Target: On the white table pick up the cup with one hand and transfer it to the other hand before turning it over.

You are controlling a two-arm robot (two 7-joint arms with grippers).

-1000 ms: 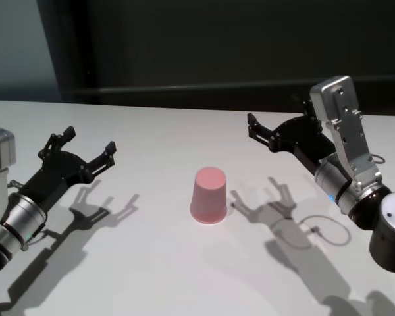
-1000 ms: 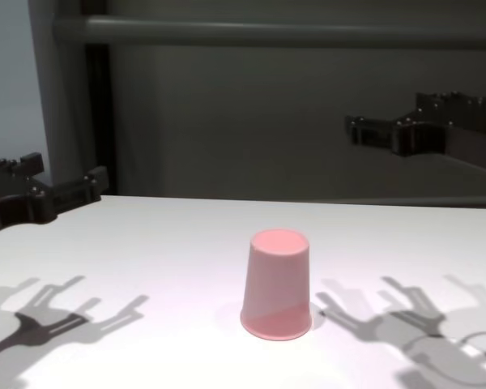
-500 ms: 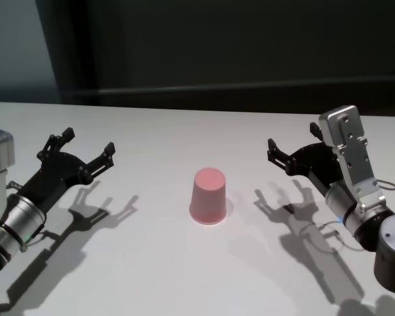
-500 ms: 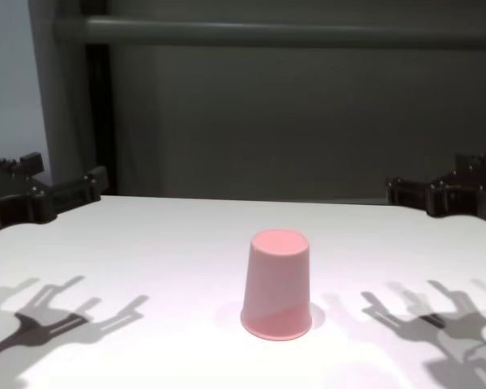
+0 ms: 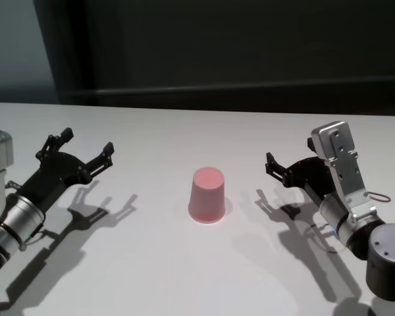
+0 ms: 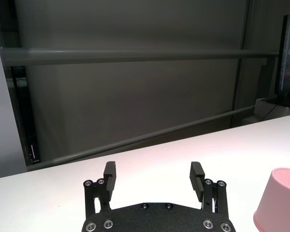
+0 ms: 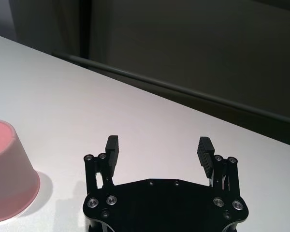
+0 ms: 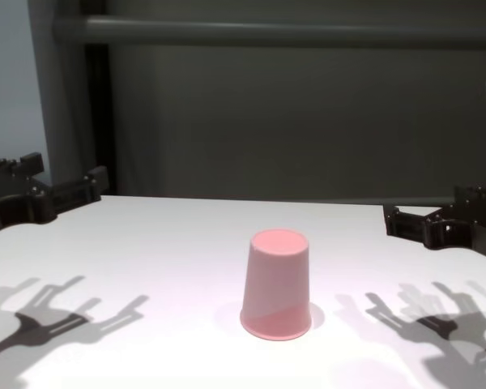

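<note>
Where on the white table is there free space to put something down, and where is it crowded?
Bare white table lies between the salmon-pink plastic cup and each open black gripper, left and right, plus behind and in front of the cup. Nowhere is crowded; the tightest gap is cup to right gripper.

The left pincer [image 5: 79, 151] hangs above the left side of the surface [image 5: 151, 276], its black fingers [image 6: 109, 175] spread wide and pointing toward the far edge and inward. Its silver-grey forearm [image 5: 16, 220] slopes back toward the near left corner. The right pincer [image 5: 286, 168] sits low over the right side of the surface, fingers [image 7: 111, 150] likewise spread apart, aimed inward toward the middle. Its silver wrist bracket [image 5: 342, 171] rises above it, and the arm runs back to the near right corner. Neither pincer holds anything.
</note>
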